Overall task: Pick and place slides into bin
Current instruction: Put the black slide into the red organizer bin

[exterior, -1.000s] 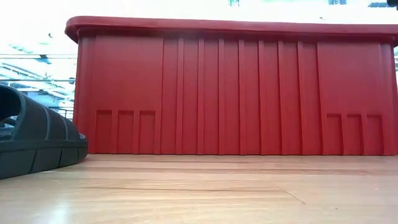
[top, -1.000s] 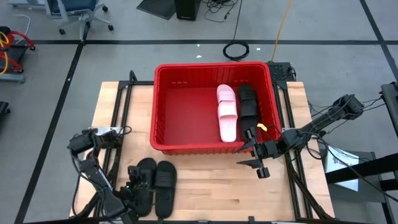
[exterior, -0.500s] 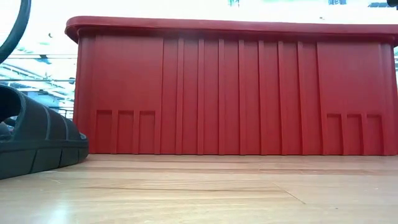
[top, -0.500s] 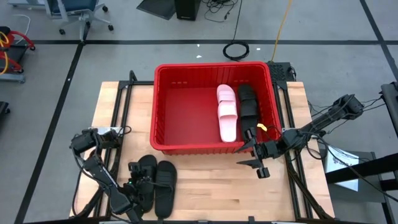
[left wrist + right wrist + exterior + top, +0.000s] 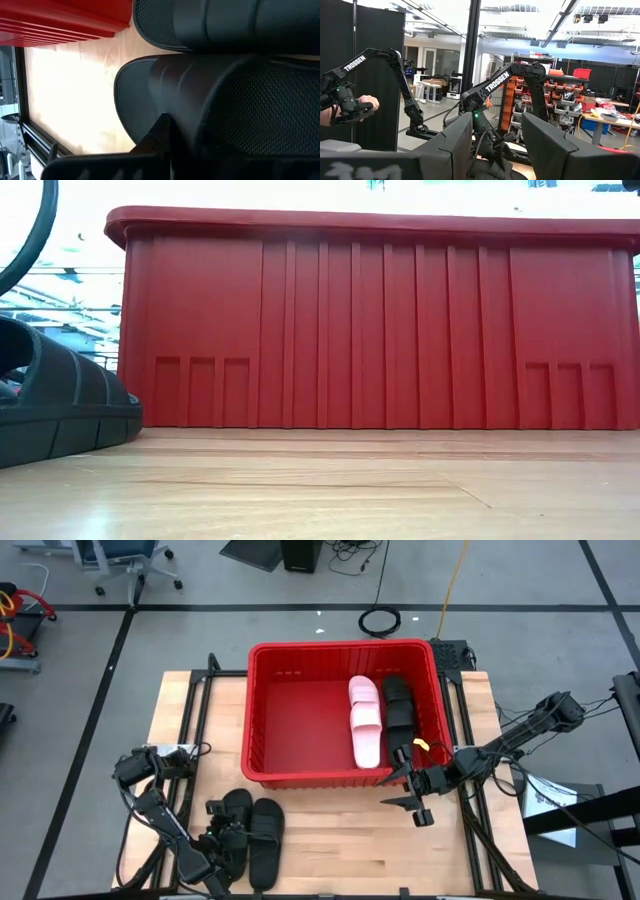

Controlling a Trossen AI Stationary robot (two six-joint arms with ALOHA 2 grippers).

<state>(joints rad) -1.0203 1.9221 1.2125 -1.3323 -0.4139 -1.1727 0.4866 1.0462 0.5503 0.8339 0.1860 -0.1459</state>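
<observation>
The red bin [image 5: 300, 725] stands at the table's far middle. Inside it, at the right, lie one pale pink slide [image 5: 365, 722] and one black slide [image 5: 398, 705] on the floor. Two black slides rest side by side, soles down, on the wood near the left front: the left one [image 5: 234, 822] and the right one [image 5: 265, 840]. My left gripper [image 5: 220, 845] is down on the left one, which fills the left wrist view [image 5: 150, 95]. My right gripper [image 5: 412, 792] hovers open by the bin's near right corner. My left gripper is shut on the left black slide at its strap, coming slanting down from the table's near left. One dark finger [image 5: 157, 137] lies against the slide's side by the strap [image 5: 250, 115]. The other finger is hidden. The slide sits on the table.
The bin's near wall [image 5: 380, 330] rises right behind the slides. A black slide [image 5: 60, 410] shows at the low view's left. Bare wood [image 5: 340, 840] lies between the slides and my right gripper. A person's hand [image 5: 367, 105] and other robot arms show in the room beyond.
My left arm has leaned a little toward the far edge over the left black slide, and one of its cables has swung into the low view's upper left. Both slides on the table lie where they were. My right arm has kept still.
</observation>
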